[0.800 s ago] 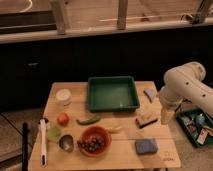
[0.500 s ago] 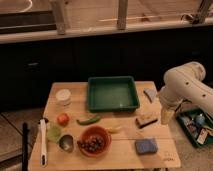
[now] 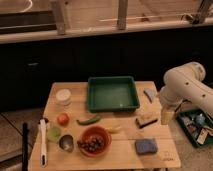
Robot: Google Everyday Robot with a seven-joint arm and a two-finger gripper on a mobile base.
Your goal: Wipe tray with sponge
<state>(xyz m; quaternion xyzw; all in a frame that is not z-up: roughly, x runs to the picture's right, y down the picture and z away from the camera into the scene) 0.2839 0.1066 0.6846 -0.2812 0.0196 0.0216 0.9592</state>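
A green tray point(image 3: 113, 93) sits at the back middle of the wooden table point(image 3: 120, 155) and looks empty. A blue sponge point(image 3: 146, 146) lies flat near the table's front right corner. My white arm comes in from the right, and its gripper end point(image 3: 166, 117) hangs well above table height beside the table's right edge. It is right of the tray and above and to the right of the sponge, touching neither.
A scrub brush point(image 3: 146, 120) and a grey object point(image 3: 150, 95) lie right of the tray. A red bowl of dark fruit point(image 3: 93, 141), green pepper point(image 3: 89, 120), tomato point(image 3: 63, 119), white jar point(image 3: 63, 96), metal cup point(image 3: 66, 143) and white utensil point(image 3: 43, 142) fill the left. A green bin point(image 3: 196, 126) stands at right.
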